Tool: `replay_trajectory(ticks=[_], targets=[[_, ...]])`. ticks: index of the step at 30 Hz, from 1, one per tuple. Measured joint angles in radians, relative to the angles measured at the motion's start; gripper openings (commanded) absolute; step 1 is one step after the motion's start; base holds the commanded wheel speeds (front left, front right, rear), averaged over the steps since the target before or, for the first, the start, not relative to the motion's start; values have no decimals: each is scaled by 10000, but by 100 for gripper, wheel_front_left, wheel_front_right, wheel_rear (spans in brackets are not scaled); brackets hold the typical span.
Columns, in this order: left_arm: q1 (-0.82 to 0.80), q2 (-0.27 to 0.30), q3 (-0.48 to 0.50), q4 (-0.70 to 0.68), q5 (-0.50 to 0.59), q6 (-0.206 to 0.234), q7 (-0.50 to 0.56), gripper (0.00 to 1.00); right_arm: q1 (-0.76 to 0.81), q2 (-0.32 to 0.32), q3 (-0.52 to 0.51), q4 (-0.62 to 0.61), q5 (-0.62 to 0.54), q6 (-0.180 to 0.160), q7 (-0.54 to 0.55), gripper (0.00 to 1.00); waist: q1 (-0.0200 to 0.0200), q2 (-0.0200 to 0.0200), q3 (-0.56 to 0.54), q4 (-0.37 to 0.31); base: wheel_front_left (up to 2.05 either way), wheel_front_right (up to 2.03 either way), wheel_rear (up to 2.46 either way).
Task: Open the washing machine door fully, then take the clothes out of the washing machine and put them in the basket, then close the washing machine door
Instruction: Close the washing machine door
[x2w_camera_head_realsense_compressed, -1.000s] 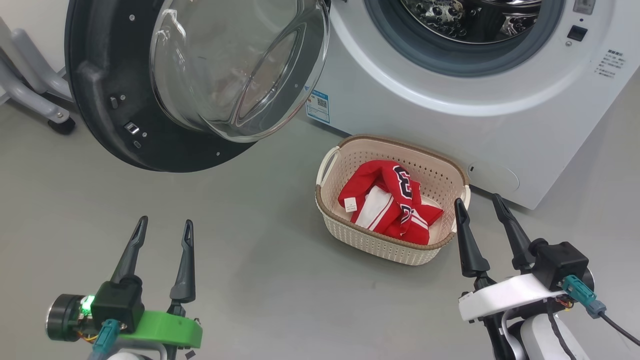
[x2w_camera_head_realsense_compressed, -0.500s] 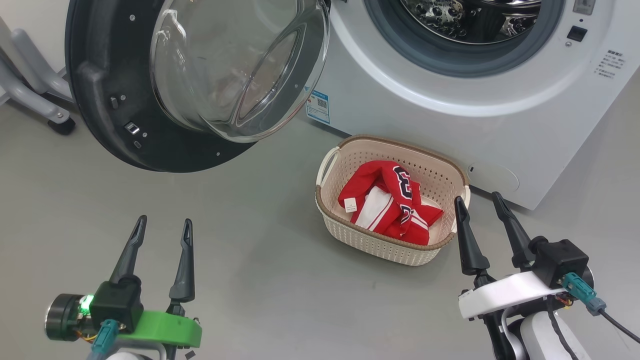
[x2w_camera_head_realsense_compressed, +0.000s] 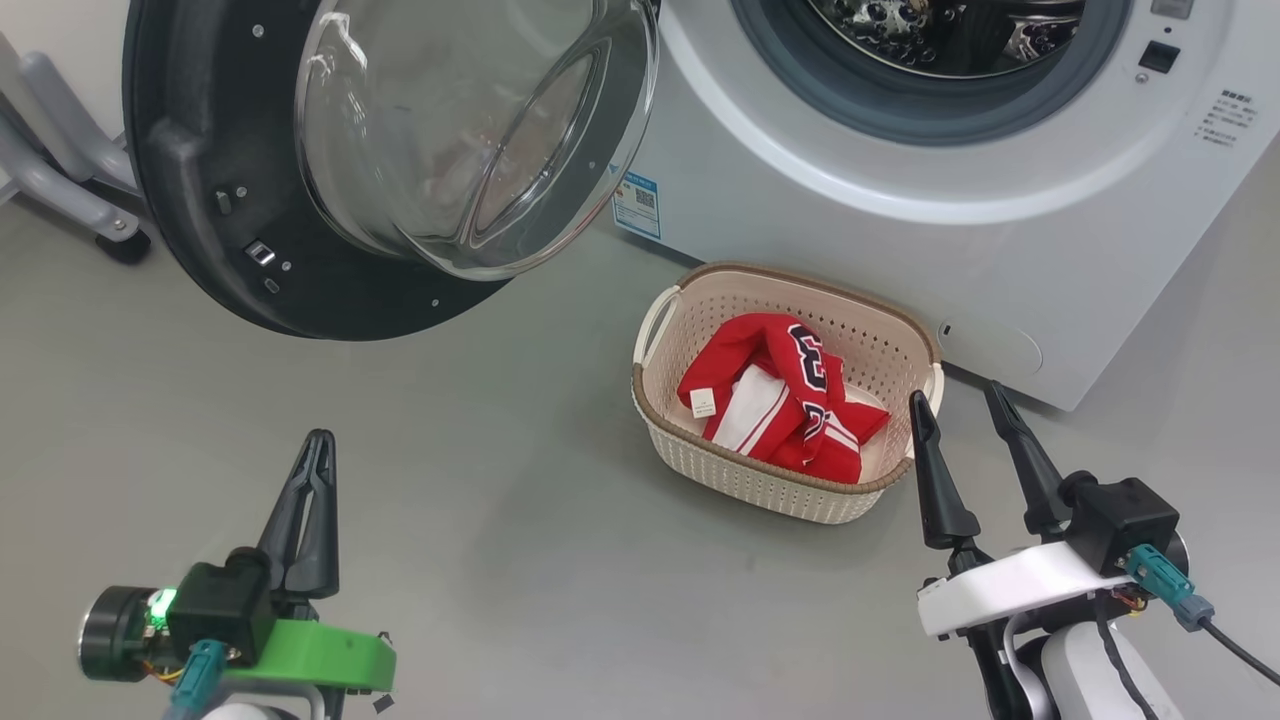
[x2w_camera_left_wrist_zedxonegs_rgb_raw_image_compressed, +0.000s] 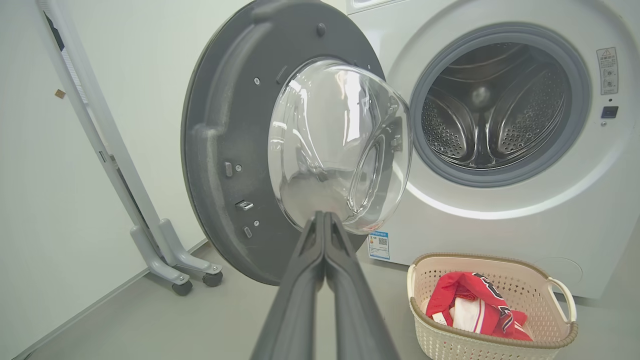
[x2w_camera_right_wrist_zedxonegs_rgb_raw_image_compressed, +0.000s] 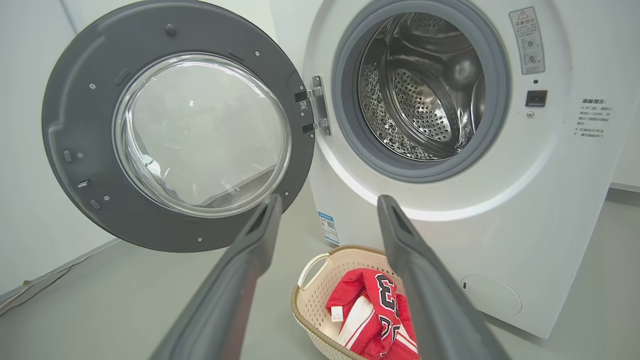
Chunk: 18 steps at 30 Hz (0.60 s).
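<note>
- My left fingers (x2w_camera_head_realsense_compressed: 315, 480) are pressed together with nothing between them. They sit low over bare floor (x2w_camera_head_realsense_compressed: 520, 540), well apart from the door's lower edge.
- My right fingers (x2w_camera_head_realsense_compressed: 932, 480) are spread wide and empty. In the head view one tip sits just beside the right end of the basket (x2w_camera_head_realsense_compressed: 760, 485), and I cannot tell whether it touches.
- The washing machine door (x2w_camera_head_realsense_compressed: 190, 200) is swung open to the left of the drum mouth on a metal hinge (x2w_camera_right_wrist_zedxonegs_rgb_raw_image_compressed: 315, 107). Its wide dark rim is matt on this inner face and dotted with small screws.
- A bulging clear glass bowl (x2w_camera_head_realsense_compressed: 460, 130) juts out from the rim towards me.
- There is open floor under the door's lower edge, and more between the door and the basket.
- The washing machine (x2w_camera_head_realsense_compressed: 850, 240) is a smooth white box. A grey rubber gasket (x2w_camera_right_wrist_zedxonegs_rgb_raw_image_compressed: 350, 130) rings a perforated steel drum (x2w_camera_right_wrist_zedxonegs_rgb_raw_image_compressed: 420, 95), and a small blue label (x2w_camera_head_realsense_compressed: 637, 205) sits low on the front near the door.
- The basket is cream perforated plastic, a rounded rectangle with a brown woven-look band. It stands on the floor just in front of the machine's lower front.
- The clothes (x2w_camera_head_realsense_compressed: 790, 400) lie crumpled inside the basket: red fabric with white panels and dark numerals.
- The floor is plain, smooth grey.
- A pale wheeled frame (x2w_camera_head_realsense_compressed: 60, 190) stands against the light wall (x2w_camera_left_wrist_zedxonegs_rgb_raw_image_compressed: 50, 175), behind the door's far edge.
</note>
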Motion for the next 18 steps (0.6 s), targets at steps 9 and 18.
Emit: replay_trajectory(ticks=[9,18], targets=[[-277,479,619,-660,2,-186,-2,0,19,-205,-67,-230,-128,-29,0,100,0,0,449,13,0,0,0],[-1775,2090,2715,-1252,-717,-426,-52,0,11,-355,221,-441,-384,-15,115,100,0,0,1097,-345,0,0,0]])
